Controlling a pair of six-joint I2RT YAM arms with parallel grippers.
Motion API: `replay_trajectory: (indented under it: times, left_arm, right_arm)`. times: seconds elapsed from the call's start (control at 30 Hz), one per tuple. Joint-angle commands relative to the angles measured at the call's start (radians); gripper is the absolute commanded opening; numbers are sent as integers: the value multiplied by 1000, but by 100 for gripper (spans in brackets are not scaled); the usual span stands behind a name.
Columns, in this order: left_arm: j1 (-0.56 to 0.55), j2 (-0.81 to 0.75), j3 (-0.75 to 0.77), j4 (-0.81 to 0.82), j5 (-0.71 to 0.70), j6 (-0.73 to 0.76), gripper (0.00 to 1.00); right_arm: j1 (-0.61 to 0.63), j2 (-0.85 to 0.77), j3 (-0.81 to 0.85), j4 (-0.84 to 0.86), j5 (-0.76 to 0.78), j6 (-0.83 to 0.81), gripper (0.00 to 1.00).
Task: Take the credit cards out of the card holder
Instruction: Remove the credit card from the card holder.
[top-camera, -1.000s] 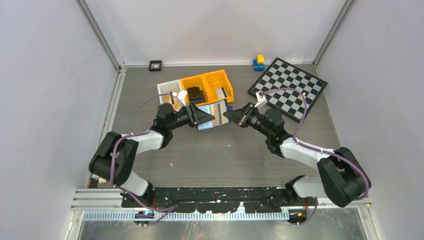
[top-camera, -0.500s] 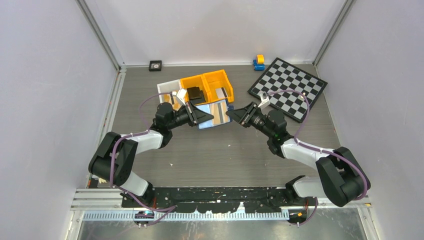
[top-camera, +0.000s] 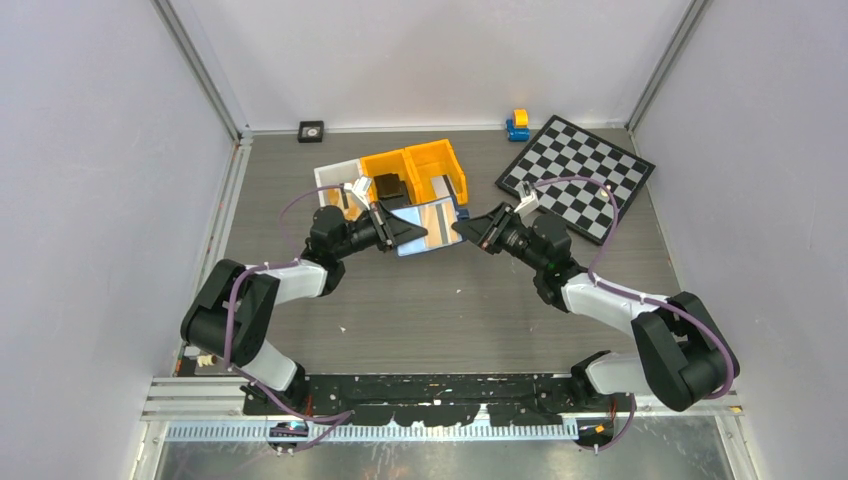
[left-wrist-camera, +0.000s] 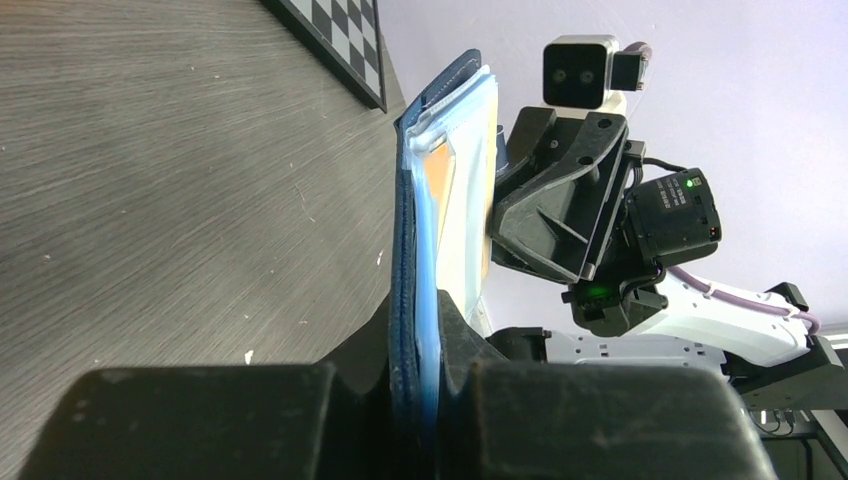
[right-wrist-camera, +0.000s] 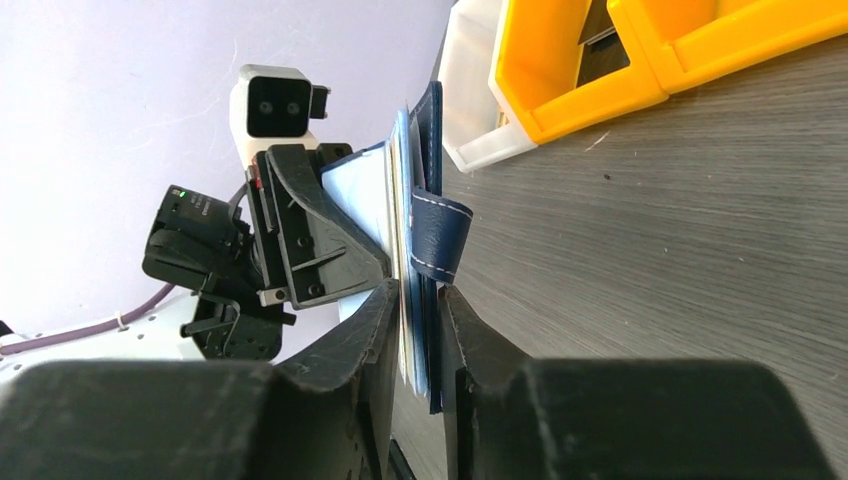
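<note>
Card holder held off counter, just beside orange bins. Left tool pinches one edge, right tool pinches opposite edge. Tan card visible in pocket.

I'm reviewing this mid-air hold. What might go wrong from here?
1. The right end effector straddles the whole edge of the navy-blue folding card holder, not just the tan flat card inside; a pull may tug the holder from the left end effector.
2. The holder is held above the grey wood-grain table, so a freed card may drop.
</note>
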Motion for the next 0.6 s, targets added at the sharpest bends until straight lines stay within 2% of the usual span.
replay_trajectory:
  times: [0.0, 0.1, 0.3, 0.33, 0.37, 0.43, 0.5, 0.57]
  left_arm:
    - [6, -20, 7, 77, 17, -6, 0]
    - [7, -20, 5, 76, 17, -8, 0]
    - [8, -17, 9, 71, 21, -7, 0]
    - [8, -21, 11, 59, 18, -3, 5]
    - [10, -25, 11, 37, 10, 5, 14]
    - [19, -50, 9, -49, -24, 35, 30]
    - [26, -83, 11, -167, -64, 80, 34]
    - [26, -104, 27, -263, -85, 124, 34]
  right_arm:
    - [2, -7, 37, 9, -23, -18, 27]
    - [3, 0, 37, 17, -26, -13, 25]
    - [3, -4, 41, 18, -33, -13, 7]
    - [3, -8, 43, 10, -31, -17, 3]
    - [3, -15, 44, -8, -24, -27, 1]
    - [3, -40, 53, -75, 6, -62, 1]
    - [4, -75, 69, -161, 52, -101, 1]
    - [9, -100, 85, -234, 86, -141, 0]
